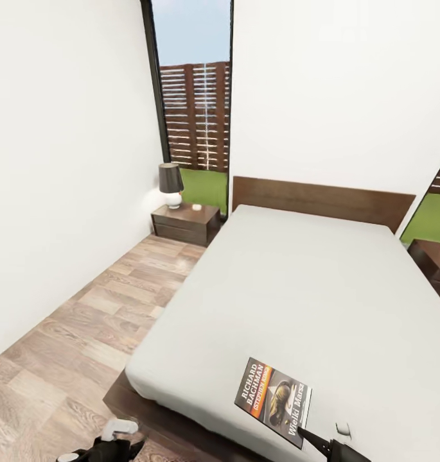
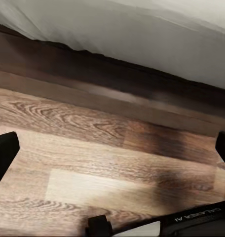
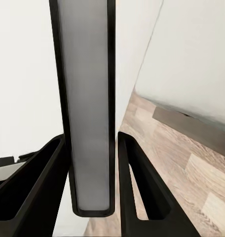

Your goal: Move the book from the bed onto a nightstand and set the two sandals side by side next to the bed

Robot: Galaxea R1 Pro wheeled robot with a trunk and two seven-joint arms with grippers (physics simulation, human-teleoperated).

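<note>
Black-shaded table lamp [image 1: 171,183] with a white base, small white object [image 1: 196,206] just beside it

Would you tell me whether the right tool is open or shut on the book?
Shut on it: the right tool's fingers press both faces of the book, seen edge-on in the right wrist view.

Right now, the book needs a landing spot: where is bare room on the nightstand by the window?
On the nightstand, the front strip is bare, bordered by the lamp and a small white object behind. Crowded: the back edge. The mattress beyond the book is wide open too.
</note>
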